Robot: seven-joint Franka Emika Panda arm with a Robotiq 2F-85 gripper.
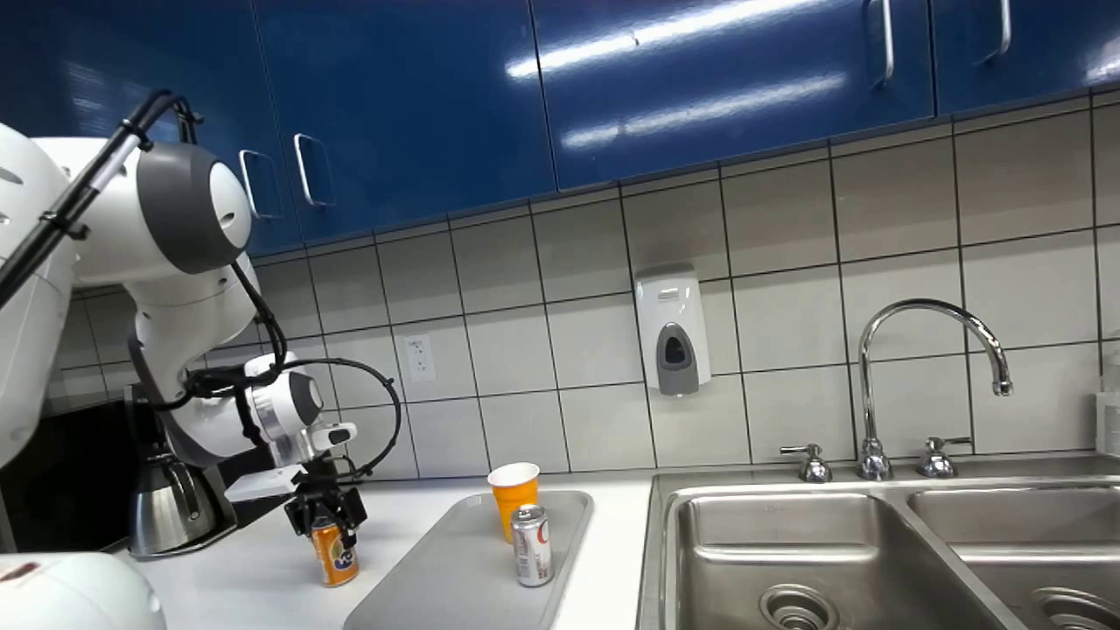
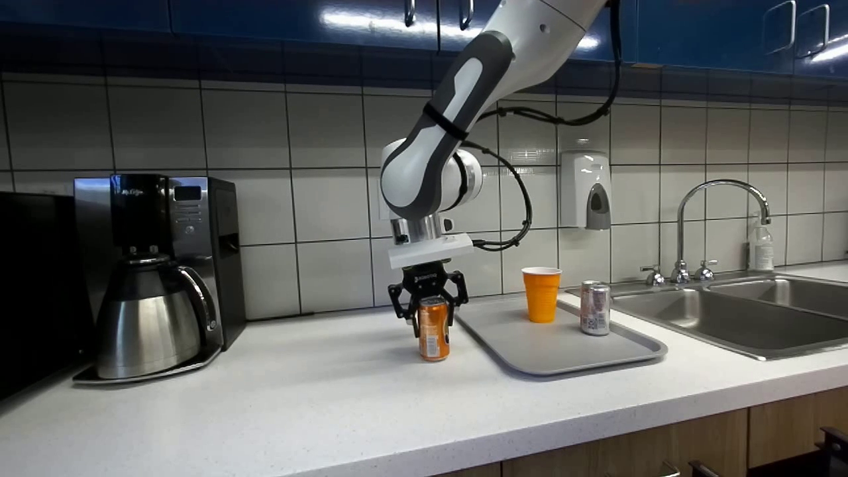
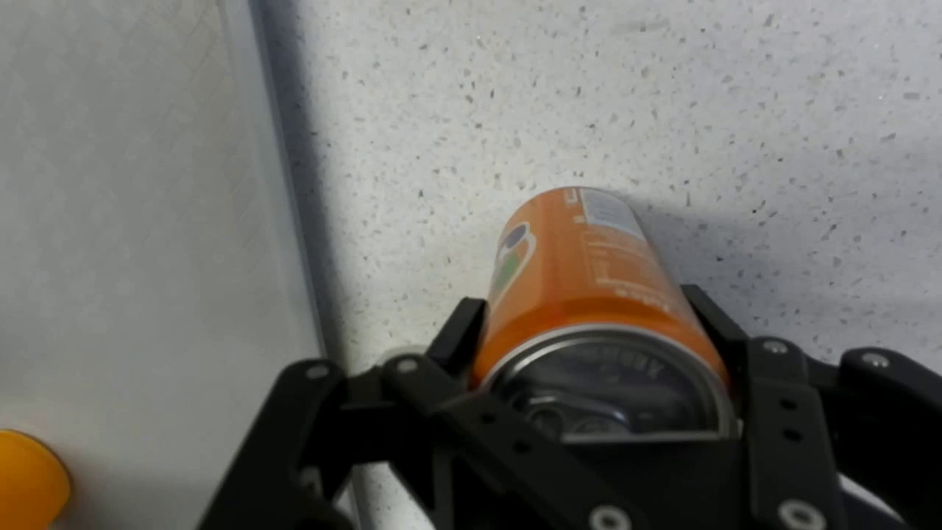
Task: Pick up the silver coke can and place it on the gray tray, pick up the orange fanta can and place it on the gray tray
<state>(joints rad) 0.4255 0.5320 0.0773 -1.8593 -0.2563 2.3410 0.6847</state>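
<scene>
The orange fanta can stands upright on the white counter, just beside the gray tray. Around its upper part my gripper is shut, pointing down, with a finger pressed to either side. In the wrist view the near part of the can's lid is hidden behind the gripper. On the tray, near its sink-side edge, the silver coke can stands upright, away from the gripper and outside the wrist view.
An orange cup with a pale rim stands on the tray by the silver can. A coffee maker with a steel carafe is at the far end of the counter. The steel sink lies beyond the tray.
</scene>
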